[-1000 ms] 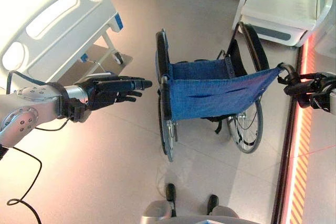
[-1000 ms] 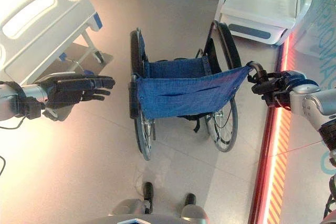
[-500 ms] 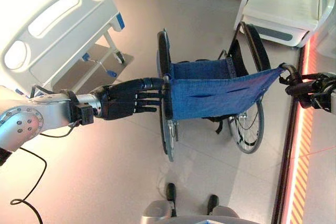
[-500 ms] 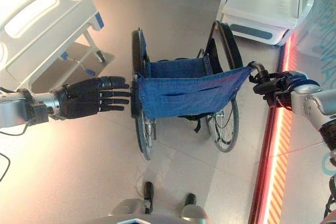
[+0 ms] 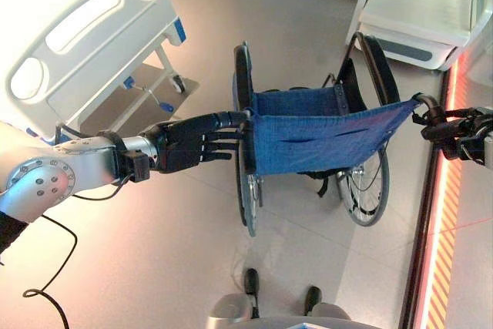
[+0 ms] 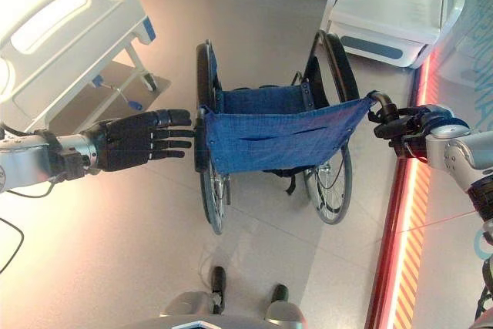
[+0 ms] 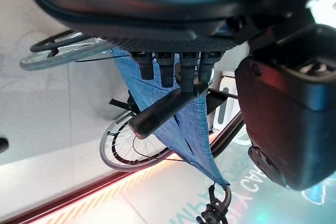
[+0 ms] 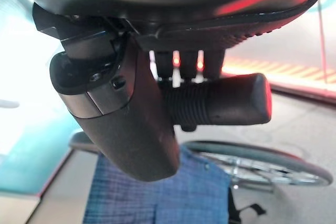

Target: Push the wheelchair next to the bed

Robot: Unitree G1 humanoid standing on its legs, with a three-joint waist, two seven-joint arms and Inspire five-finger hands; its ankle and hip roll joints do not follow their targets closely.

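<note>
The wheelchair with a blue cloth back stands on the floor in front of me, its back towards me. The white bed with its rail is at the upper left, apart from the chair. My left hand reaches in from the left with straight fingers, and its fingertips are just above the chair's left push handle. At the right, my right hand is curled round the right push handle, a black ribbed grip, with the thumb over it.
A second white bed or trolley stands at the upper right behind the chair. A red lit strip runs along the floor on the right. The bed's wheeled frame reaches towards the chair's left wheel.
My left hand has swung right from open floor to the left push handle, and now holds its fingertips just above it. The right hand has kept its hold.
</note>
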